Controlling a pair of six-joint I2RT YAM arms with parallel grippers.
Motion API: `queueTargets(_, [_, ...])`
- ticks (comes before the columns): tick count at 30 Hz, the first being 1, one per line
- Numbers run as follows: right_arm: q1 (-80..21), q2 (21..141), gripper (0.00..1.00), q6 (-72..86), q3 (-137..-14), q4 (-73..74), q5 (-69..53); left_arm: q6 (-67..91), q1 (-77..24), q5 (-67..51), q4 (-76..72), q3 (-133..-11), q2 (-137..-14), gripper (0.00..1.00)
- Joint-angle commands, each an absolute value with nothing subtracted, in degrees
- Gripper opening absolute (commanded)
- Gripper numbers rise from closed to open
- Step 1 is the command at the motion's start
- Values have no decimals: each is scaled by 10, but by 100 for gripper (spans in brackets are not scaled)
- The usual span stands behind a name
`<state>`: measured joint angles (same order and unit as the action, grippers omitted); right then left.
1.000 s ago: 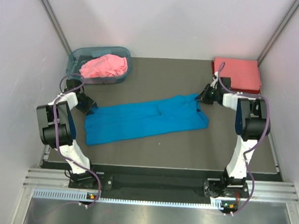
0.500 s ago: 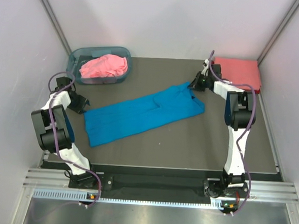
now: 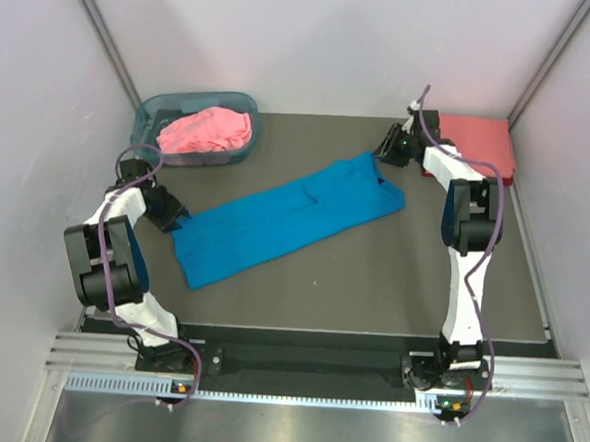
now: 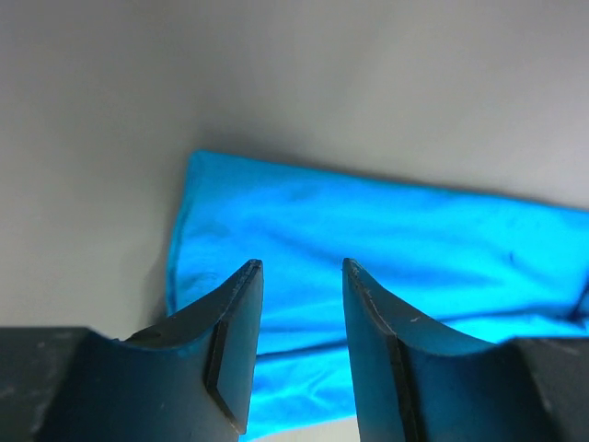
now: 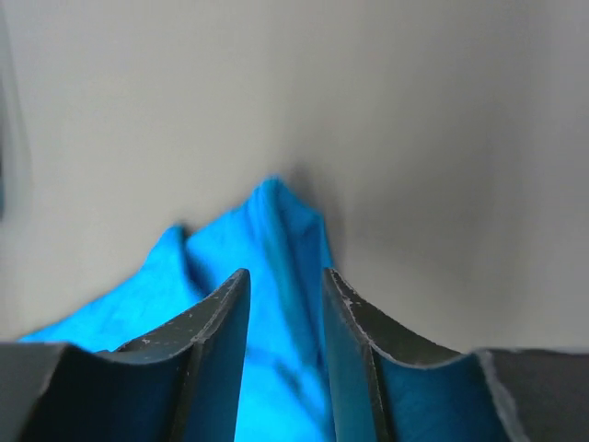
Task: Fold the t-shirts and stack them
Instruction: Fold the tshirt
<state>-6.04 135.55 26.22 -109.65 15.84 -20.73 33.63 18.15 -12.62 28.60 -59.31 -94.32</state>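
The blue t-shirt point(image 3: 290, 216) in the centre is soft, matt, lightly creased cloth. The pink t-shirt point(image 3: 207, 131), upper left, is crumpled cloth in a translucent, faintly glossy plastic basket point(image 3: 147, 122). The red t-shirt point(image 3: 475, 142), upper right, lies smooth. The table point(image 3: 372, 276) is dark and matt.

pale walls point(image 3: 336, 43), dark grey table point(image 3: 371, 286), even light

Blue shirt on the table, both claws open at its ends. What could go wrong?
1. The blue t-shirt lies diagonal and bunched near the right claw; a fold now would likely come out crooked.
2. The left claw sits at its corner; a pinch there may catch one layer only.
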Motion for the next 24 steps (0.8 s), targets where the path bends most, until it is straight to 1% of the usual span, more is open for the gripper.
queueTargets(1, [-55, 1211, 38, 302, -1057, 185, -148, 306, 181, -180, 279, -604, -912, 45])
queueTargets(3, [-55, 1179, 37, 327, -1002, 205, -108, 308, 176, -181, 268, -592, -896, 45])
queueTargets(4, [-55, 1147, 37, 355, -979, 207, -100, 300, 166, -161, 276, -591, -888, 45])
queueTargets(5, [-55, 1132, 37, 376, -930, 207, -88, 293, 142, -111, 283, -596, -878, 46])
queueTargets(7, [-55, 1094, 38, 434, -883, 205, -62, 282, 122, -77, 299, -600, -854, 46])
queueTargets(8, [-55, 1086, 38, 452, -840, 201, -52, 282, 117, -83, 300, -599, -848, 47])
queueTargets(10, [-55, 1060, 39, 498, -797, 193, -29, 285, 116, -92, 301, -599, -831, 47])
queueTargets(13, [-55, 1037, 39, 522, -717, 169, -4, 284, 115, -119, 302, -593, -810, 47])
queueTargets(17, [-55, 1027, 39, 518, -690, 153, 21, 290, 115, -158, 282, -567, -785, 47])
queueTargets(20, [-54, 1036, 39, 523, -678, 147, 25, 303, 116, -187, 269, -549, -787, 47])
queueTargets(24, [-55, 1046, 38, 542, -649, 99, 29, 319, 115, -214, 249, -541, -797, 46])
